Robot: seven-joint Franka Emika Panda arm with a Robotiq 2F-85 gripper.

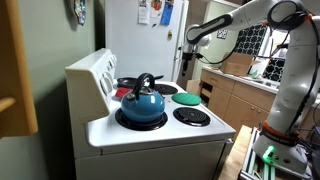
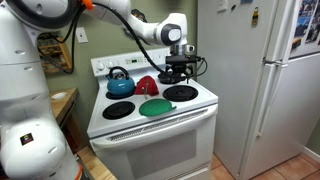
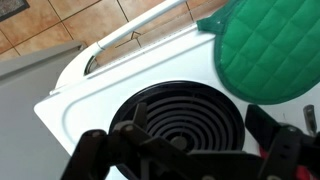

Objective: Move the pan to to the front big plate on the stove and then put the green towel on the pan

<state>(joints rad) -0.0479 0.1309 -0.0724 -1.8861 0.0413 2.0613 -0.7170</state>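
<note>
The green towel (image 2: 155, 107) lay mid-front on the stove. Right of it, the gripper (image 2: 178, 62), fingers spread wide with nothing surely held, hung over the bare front right plate. A shallow grip risked tipping the pan short of the front plate (image 2: 181, 93).

pan (image 2: 180, 72): small, dark, at the far right of the stove top, above the far right plate; its shape is too small to tell, and whether it rests on the plate cannot be told.
green towel (image 2: 155, 107): rounded, quilted in a diamond pattern (image 3: 270, 50); lies flat on the white top between the two near plates, close to the near edge.
front plate (image 2: 180, 93): black spiral coil (image 3: 185, 120) at the near right, bare, the towel's edge just beside its left rim.
</note>
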